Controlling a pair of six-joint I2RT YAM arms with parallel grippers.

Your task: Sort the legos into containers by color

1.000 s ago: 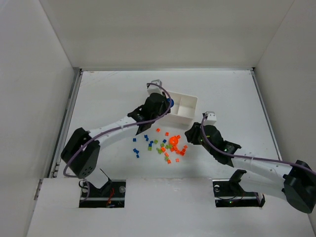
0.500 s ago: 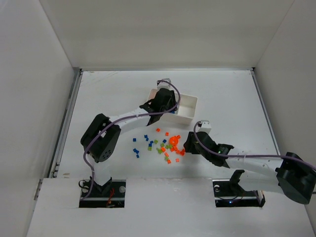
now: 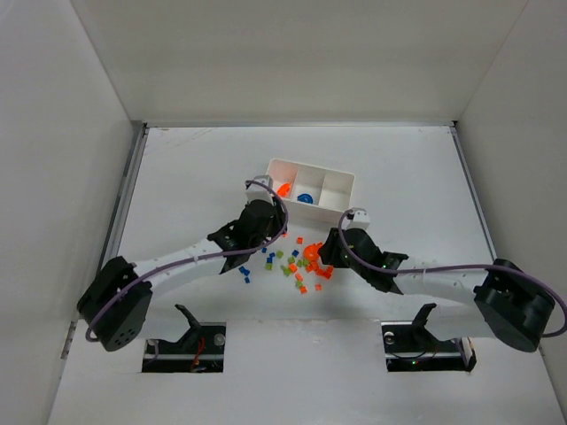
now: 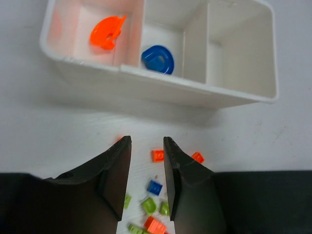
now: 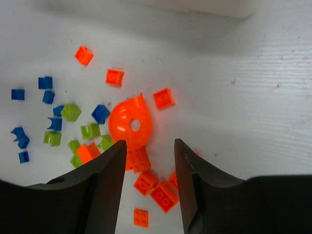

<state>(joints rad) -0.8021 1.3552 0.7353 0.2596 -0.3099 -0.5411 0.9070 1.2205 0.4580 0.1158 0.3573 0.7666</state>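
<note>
The white tray lies at the back centre, with three compartments. Its left compartment holds a rounded orange piece, its middle one a rounded blue piece, and its right one holds nothing. The loose legos are scattered in front of it in orange, blue and green. My left gripper is open and empty over the pile's far edge, with a small orange cube just past its tips. My right gripper is open and empty, right beside a large round orange piece.
The small blue cubes lie mostly on the left side of the pile and the orange bricks on the right, under my right gripper. White walls enclose the table on three sides.
My left gripper drew back from over the tray to the pile, and the blue rounded piece now lies in the middle compartment. My right gripper moved slightly left beside the pile.
</note>
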